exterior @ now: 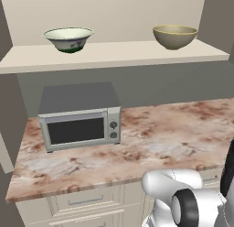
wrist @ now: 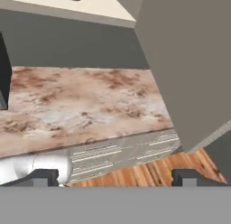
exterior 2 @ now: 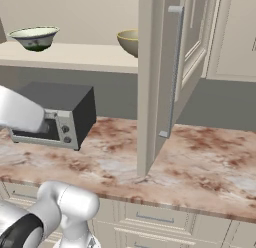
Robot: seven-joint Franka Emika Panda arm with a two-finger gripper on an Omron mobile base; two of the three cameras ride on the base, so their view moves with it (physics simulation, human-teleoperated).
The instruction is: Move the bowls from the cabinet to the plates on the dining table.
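While the cabinet (exterior 2: pixel 165 67) door stands swung open, both bowls sit on its beige shelf (exterior: pixel 114 54), well apart: the cream-white bowl (exterior: pixel 68 39) to the left, above the microwave (exterior: pixel 80 122), and the olive-tan bowl (exterior: pixel 174 36) to the right, partly hidden by the door in the right base view. Below, the counter (exterior: pixel 173 134) of pink-brown marbled stone carries the microwave. In the hand view, the tool (wrist: pixel 115 179) has its jaws spread wide with nothing between them, high above the counter's level.
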